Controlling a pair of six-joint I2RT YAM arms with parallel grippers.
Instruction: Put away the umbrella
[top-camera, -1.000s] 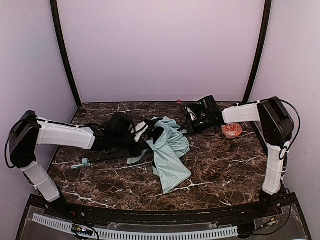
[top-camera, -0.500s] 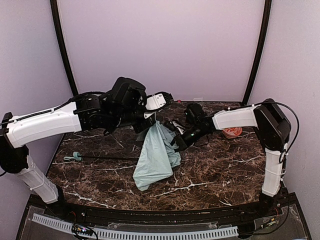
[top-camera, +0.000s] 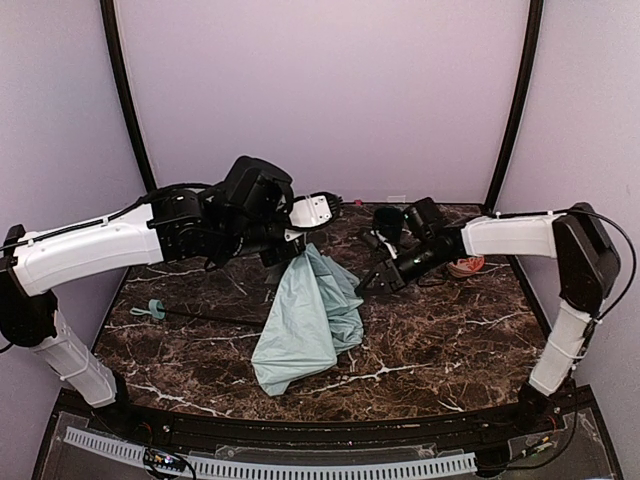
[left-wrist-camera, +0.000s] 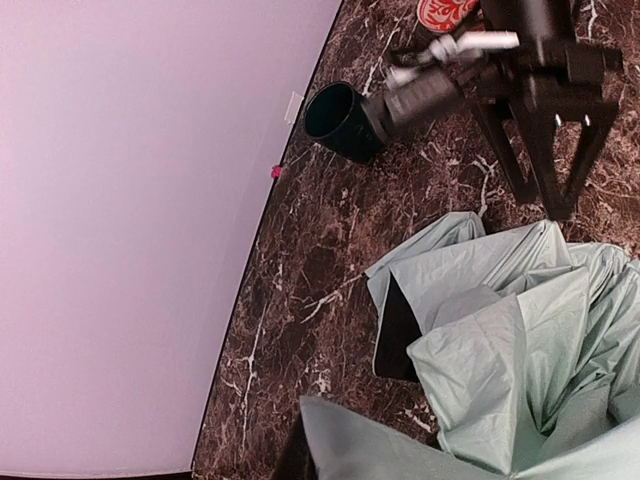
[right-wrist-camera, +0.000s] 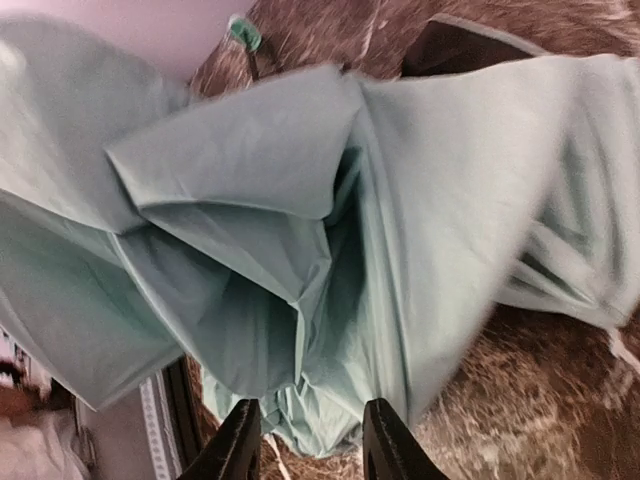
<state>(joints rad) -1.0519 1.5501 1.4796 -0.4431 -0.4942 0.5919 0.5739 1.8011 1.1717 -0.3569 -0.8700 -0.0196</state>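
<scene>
Top external view shows gathering under way: left claw (top-camera: 297, 243) pinches the umbrella (top-camera: 303, 322) aloft, canopy drooping onto the worktop (top-camera: 450, 340) near the dark green cup (left-wrist-camera: 338, 125), right claw (top-camera: 370, 284) spread between them; next, probably, bunching the folds.

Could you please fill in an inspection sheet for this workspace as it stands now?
Surface: dark marble-patterned tabletop, no spills seen.
Job's things: mint-green umbrella, canopy collapsed and lifted at one end, the rest draped on the table; its thin black shaft and mint handle lie flat to the left.
Clutter: dark green cup near the back wall; red-and-white bowl at the right.
Grippers: left gripper shut on the canopy's top; right gripper open, close beside the canopy, contact unclear.
Cables: black cable along the left arm, clear of the umbrella.
Surroundings: pale lilac walls, black corner posts.
</scene>
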